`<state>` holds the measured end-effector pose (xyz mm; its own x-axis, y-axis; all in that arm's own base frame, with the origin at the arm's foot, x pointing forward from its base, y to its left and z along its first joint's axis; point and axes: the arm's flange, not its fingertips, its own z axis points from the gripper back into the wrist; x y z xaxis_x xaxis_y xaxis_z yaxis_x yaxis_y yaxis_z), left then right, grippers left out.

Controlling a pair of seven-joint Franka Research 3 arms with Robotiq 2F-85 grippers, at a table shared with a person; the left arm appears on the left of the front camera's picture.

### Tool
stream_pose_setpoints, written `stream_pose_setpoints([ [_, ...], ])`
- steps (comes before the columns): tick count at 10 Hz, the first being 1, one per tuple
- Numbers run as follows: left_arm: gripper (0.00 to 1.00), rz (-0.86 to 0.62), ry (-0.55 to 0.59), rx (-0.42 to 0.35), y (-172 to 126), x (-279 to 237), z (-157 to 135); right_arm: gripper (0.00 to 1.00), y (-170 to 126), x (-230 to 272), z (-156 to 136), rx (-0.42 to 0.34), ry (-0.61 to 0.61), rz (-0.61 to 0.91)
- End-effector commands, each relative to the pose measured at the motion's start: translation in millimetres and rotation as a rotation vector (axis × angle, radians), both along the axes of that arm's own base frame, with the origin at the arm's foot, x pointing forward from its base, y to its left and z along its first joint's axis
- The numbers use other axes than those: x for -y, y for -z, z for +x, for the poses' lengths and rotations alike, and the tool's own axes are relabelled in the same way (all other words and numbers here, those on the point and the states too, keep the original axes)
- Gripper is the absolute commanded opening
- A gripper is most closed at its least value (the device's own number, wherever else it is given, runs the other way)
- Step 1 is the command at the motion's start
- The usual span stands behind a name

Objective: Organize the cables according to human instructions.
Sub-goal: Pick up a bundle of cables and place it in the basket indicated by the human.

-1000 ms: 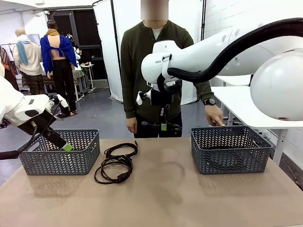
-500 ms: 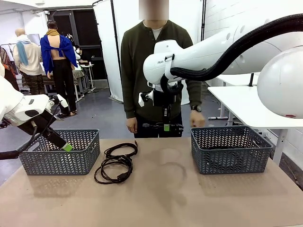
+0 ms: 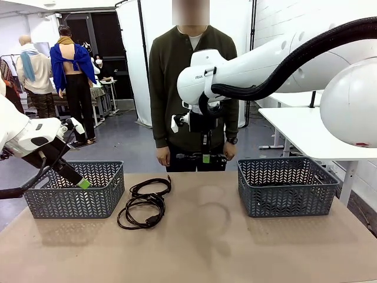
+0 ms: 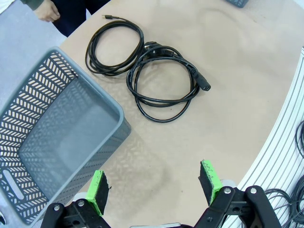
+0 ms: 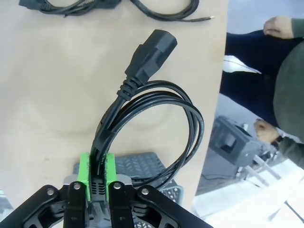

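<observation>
- The right gripper (image 5: 96, 166) has its green pads pressed together on several strands of one coiled cable (image 5: 151, 50), pinching the coil at one side.
- From that pinch, the held cable's loop swings out ahead of the fingertips. Its black plug juts out past them, clear of the table (image 3: 235, 247).
- In the front view this gripper hangs fingers-down, well above the tabletop, with the coil dangling at its tips.
- Directly behind it, across the far table edge, stands the person (image 3: 188, 76) in a dark olive shirt. Both arms are lowered, one hand (image 3: 163, 156) to one side of the gripper and the other hand (image 3: 230, 150) to the other.
- Below the right gripper and off toward the left arm's side, two more cables lie flat on the table. These are a farther loop (image 3: 139, 191) and a nearer coil (image 3: 144, 201), touching each other.
- Below it on the opposite side sits the right basket (image 3: 285, 188); a dark cord is faintly visible through its mesh.
- The left gripper (image 4: 154, 183) has its fingers spread wide with nothing between them, hovering above bare tabletop.
- Just beside one of its pads (image 4: 97, 190), and lower, is the corner of the left basket (image 4: 118, 116), whose inside looks bare.
- Ahead of its fingertips, apart from them, lie the same two loops, the nearer coil's plug pointing away from the basket.
</observation>
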<state>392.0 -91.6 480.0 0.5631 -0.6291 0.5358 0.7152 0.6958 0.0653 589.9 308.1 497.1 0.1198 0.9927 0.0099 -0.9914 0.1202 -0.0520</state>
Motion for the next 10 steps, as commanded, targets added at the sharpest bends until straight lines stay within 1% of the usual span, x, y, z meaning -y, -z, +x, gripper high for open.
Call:
stream_pose_setpoints([
  [1,1.0,-0.018,-0.003,-0.007,0,-1,1,0.0,-20,17,-14,0.086,-0.094,-0.016],
  [3,1.0,-0.018,-0.003,-0.007,0,-1,1,0.0,-36,37,-29,0.165,-0.14,-0.054],
  [4,1.0,-0.018,-0.003,-0.007,0,-1,1,0.0,-42,46,-35,0.186,-0.138,-0.077],
  [7,1.0,-0.018,-0.003,-0.007,0,-1,1,0.0,-49,83,-50,0.203,-0.128,-0.078],
  [10,1.0,-0.018,-0.003,-0.007,0,-1,1,0.0,-46,129,-59,0.21,-0.083,-0.095],
])
